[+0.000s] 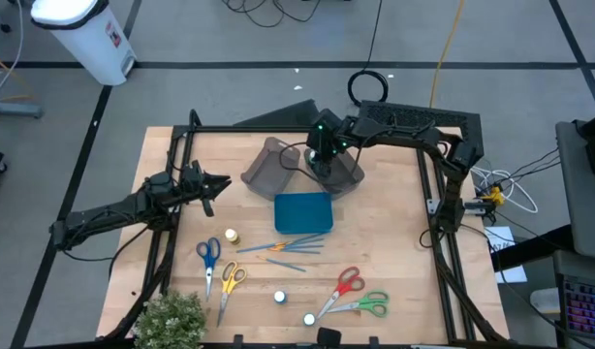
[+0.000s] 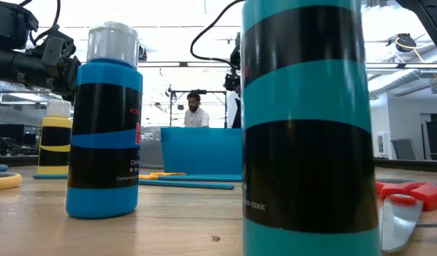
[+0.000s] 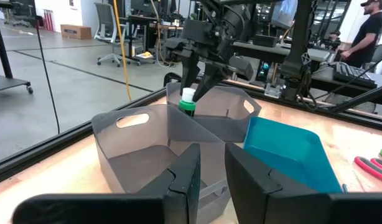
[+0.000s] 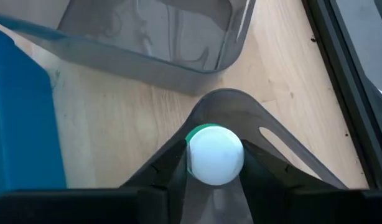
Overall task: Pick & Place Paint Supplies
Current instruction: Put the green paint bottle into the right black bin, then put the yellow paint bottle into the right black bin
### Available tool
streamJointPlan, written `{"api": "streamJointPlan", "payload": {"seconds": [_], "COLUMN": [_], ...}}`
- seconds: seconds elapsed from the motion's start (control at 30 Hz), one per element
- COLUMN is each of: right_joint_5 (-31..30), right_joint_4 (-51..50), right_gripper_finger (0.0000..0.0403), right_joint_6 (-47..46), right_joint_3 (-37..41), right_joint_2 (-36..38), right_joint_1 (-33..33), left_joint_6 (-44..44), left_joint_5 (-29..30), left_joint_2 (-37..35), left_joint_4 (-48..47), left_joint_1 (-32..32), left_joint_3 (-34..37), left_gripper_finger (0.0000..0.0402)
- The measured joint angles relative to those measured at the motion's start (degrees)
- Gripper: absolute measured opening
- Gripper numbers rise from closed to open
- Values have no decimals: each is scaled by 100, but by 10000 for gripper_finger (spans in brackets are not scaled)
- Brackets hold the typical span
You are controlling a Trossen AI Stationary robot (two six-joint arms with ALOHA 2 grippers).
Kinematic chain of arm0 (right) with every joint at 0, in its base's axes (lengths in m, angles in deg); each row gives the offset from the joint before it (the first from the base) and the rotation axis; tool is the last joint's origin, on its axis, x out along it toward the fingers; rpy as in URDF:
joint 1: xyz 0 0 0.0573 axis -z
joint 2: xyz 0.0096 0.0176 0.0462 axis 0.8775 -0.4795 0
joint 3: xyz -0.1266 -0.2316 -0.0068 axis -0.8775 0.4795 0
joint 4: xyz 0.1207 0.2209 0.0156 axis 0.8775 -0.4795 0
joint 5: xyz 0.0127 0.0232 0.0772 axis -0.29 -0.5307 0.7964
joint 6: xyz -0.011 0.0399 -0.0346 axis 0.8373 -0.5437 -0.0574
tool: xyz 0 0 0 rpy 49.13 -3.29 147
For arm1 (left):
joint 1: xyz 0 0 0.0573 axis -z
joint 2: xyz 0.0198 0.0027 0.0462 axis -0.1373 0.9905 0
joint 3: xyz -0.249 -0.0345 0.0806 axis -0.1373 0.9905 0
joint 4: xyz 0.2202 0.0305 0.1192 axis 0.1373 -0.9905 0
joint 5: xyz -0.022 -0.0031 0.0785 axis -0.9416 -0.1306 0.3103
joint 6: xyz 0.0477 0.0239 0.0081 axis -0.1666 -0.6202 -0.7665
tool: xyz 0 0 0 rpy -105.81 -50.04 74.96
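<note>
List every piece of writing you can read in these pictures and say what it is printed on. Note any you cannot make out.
"-toxic": end of a word on the teal bottle, low view.
Blue bottle: red and white label print, too blurred to read.
White bin beyond the table: sticker, too small to read.

You have two grey bins (image 1: 278, 167) side by side near the far edge of the wooden surface (image 1: 394, 242), a gap between their walls. Just in front of them lies a teal tray (image 1: 303, 211), close to the middle of the surface. A small green plant (image 1: 170, 318) sits at the near left corner. Beyond the surface, a white container (image 1: 84, 34) stands on the floor at the far left. In the low view, a person (image 2: 196, 112) is in the room behind.
</note>
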Motion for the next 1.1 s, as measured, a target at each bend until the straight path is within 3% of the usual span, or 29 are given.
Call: {"api": "streamJointPlan", "payload": {"seconds": [0.2,0.4,0.6,1.1], "right_joint_5": [-10,-11,-166,-317], "right_joint_4": [9,24,-144,-1389], "right_gripper_finger": [196,230,231,228], "right_joint_6": [1,16,14,-650], "right_joint_3": [22,20,20,9], "right_joint_2": [-17,-15,405,2697], "right_joint_1": [2,0,0,-366], "left_joint_6": [0,0,0,0], "left_joint_5": [0,0,0,0], "left_joint_2": [0,0,0,2], "left_joint_4": [0,0,0,0], "left_joint_1": [-2,-2,-1,-2], "left_joint_3": [0,0,0,0], "left_gripper_finger": [81,81,81,81]}}
